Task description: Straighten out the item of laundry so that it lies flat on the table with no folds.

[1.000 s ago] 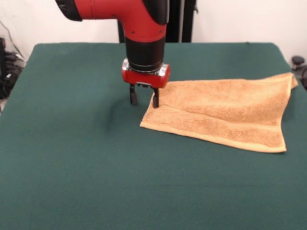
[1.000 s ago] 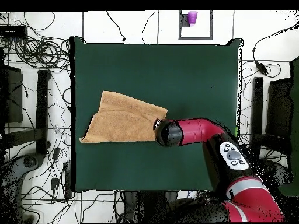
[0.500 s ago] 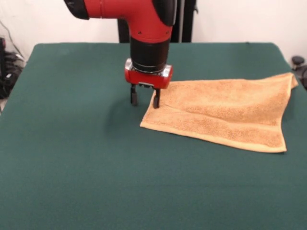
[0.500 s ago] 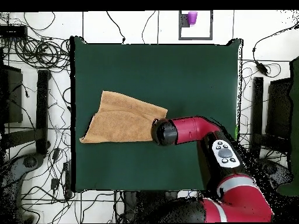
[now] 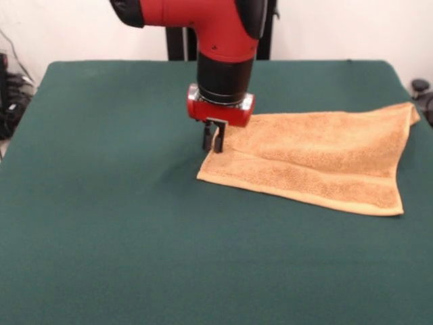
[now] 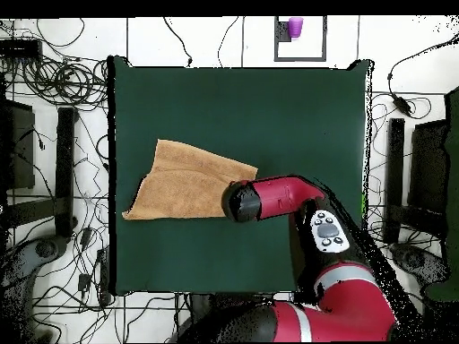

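Sawyer arm over the table, front and overhead views.

**Progress.** The towel is not yet flat. It lies doubled over: in the front view a long crease runs across it, with an upper layer resting on a lower strip that shows along the side nearest the camera. The overhead view shows an irregular four-sided outline, not a square, which fits a folded cloth. One far corner points up toward the table's right edge in the front view. Judged from this, the unfolding remains to be done; only the approach to the cloth appears complete.

**Towel position.** In the front view the towel occupies the right half of the table, reaching close to the right edge and well clear of the near edge. In the overhead view it sits toward the left edge, roughly midway between the top and bottom edges.

**Tool.** The gripper stands upright at the towel's left end, between its two corners. Its two dark fingers are open, tips at cloth level on the towel's border. They are not pinching that edge. In the overhead view the wrist hides the contact point.
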